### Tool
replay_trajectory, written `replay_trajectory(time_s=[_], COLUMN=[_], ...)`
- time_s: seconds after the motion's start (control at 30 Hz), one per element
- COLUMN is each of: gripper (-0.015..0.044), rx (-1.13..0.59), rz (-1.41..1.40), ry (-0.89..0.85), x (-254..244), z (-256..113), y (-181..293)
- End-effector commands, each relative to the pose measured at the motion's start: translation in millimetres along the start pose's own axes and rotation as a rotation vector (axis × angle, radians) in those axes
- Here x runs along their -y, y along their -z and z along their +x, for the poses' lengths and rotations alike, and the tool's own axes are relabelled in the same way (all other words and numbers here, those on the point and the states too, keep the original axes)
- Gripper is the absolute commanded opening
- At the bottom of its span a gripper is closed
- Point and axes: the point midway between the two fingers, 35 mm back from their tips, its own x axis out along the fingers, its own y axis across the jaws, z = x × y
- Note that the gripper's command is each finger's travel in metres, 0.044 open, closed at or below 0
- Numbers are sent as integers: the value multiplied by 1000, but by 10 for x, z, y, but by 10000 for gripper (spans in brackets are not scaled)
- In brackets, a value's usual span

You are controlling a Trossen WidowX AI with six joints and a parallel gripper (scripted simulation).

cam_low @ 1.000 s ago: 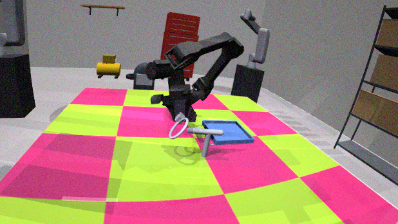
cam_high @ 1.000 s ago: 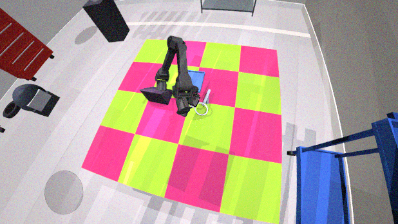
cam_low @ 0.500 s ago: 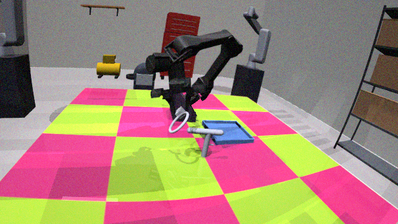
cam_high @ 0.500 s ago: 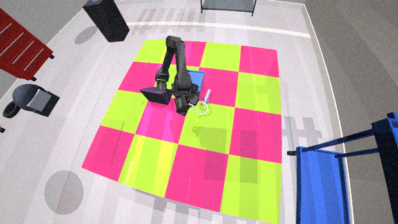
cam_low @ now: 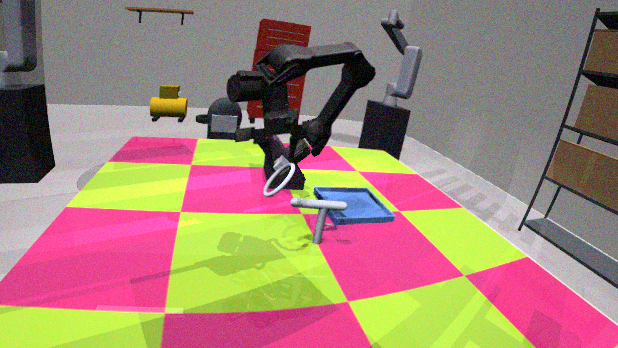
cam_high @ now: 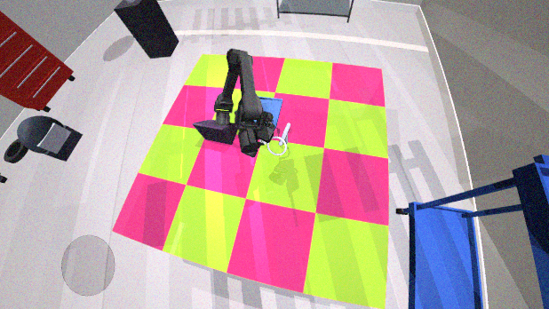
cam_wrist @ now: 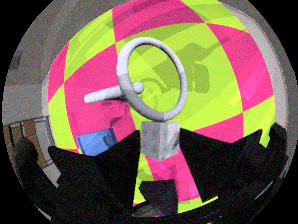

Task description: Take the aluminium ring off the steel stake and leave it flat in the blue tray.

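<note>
In the middle of the exterior view, the black parallel-jaw gripper (cam_high: pixel 266 133) (cam_low: pixel 286 155) (cam_wrist: pixel 158 133) is pinching the small square welded tab (cam_low: pixel 281 161) (cam_wrist: pixel 160 140) of the pale aluminium ring (cam_high: pixel 276 154) (cam_low: pixel 268 194) (cam_wrist: pixel 184 90), its fingers standing partly open around it. The ring is hanging tilted in the air, upper left of the grey steel stake with a cross-bar (cam_high: pixel 285 133) (cam_low: pixel 320 230) (cam_wrist: pixel 107 93), and appears to be free of it, so the taking-off looks done. The shallow blue square tray (cam_high: pixel 276 106) (cam_low: pixel 389 218) (cam_wrist: pixel 96 142) is lying right of centre, beyond the stake, still waiting for the ring. Carrying it over, laying it flat inside, letting go and moving away are remaining.
</note>
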Motion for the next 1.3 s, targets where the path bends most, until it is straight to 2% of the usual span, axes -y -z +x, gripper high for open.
replay_trajectory(time_s=[0.0, 1.27], gripper=[0, 0], rx=[4, 7], rz=[-10, -11], ry=[6, 9], x=[-16, -58], z=[-83, -83], y=[-19, -557])
